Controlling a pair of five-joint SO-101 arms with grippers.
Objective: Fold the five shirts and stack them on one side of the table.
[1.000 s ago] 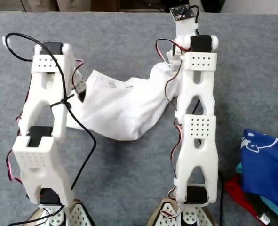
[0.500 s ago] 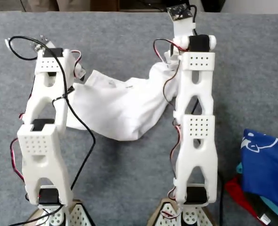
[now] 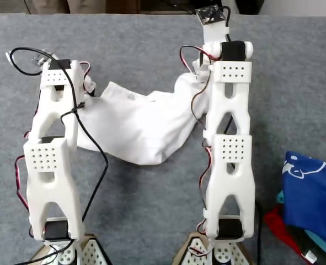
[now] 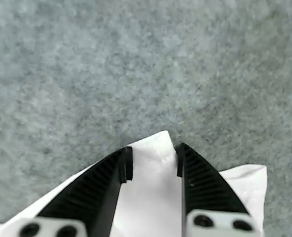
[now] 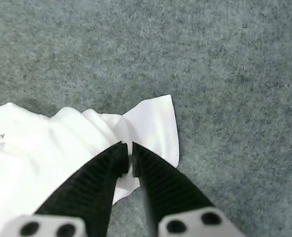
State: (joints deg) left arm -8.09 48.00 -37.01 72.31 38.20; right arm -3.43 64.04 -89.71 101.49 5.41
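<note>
Left gripper (image 4: 151, 163) stands with its black jaws parted, straddling a corner of the white shirt (image 3: 135, 127) without pinching it. Right gripper (image 5: 131, 159) is clamped on another edge of that shirt, jaws pressed together on the cloth. Seen from above, the shirt lies crumpled on the grey table (image 3: 151, 210) between the two white arms, one end by the left arm at 10 o'clock, the other bunched against the right arm at 1 o'clock. A blue shirt (image 3: 311, 193) tops a pile at 4 o'clock, well apart.
</note>
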